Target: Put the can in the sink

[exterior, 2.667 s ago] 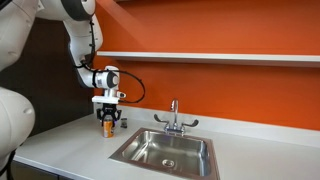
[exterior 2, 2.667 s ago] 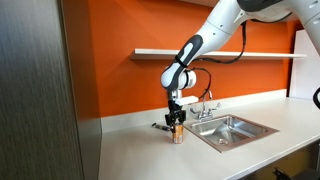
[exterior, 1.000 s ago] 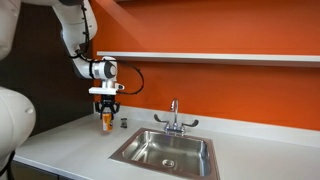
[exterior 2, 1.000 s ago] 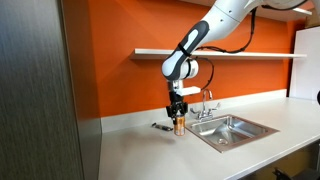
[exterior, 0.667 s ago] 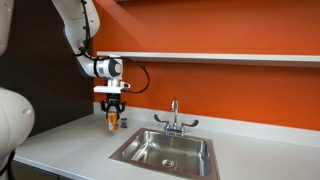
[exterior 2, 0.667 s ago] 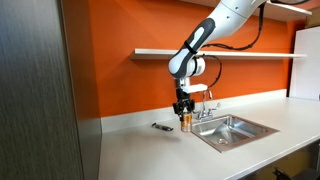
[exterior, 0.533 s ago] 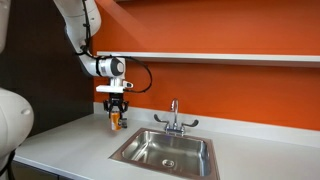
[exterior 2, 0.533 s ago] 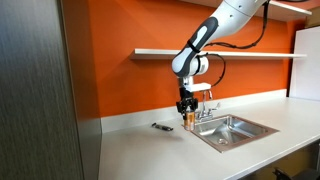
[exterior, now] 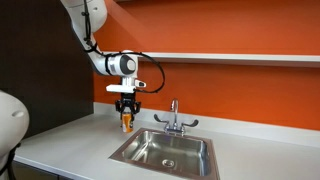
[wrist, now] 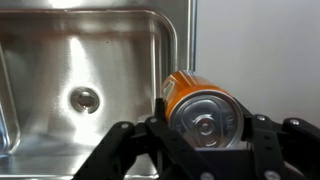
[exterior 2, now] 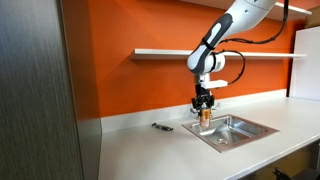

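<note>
The gripper point(exterior: 126, 113) hangs in the air above the bench point(exterior: 70, 140). Its two fingers pinch the can point(exterior: 126, 124) from both sides. The can is orange with a shiny silver top. It stands up straight and touches nothing below it. It is over the edge of the sink point(exterior: 150, 150), not over the middle. In the wrist view the can point(wrist: 200, 110) covers the rim, and the drain point(wrist: 86, 98) is off to the side. A small dark thing point(exterior 2: 162, 127) lies on the bench, well apart from the can.
</note>
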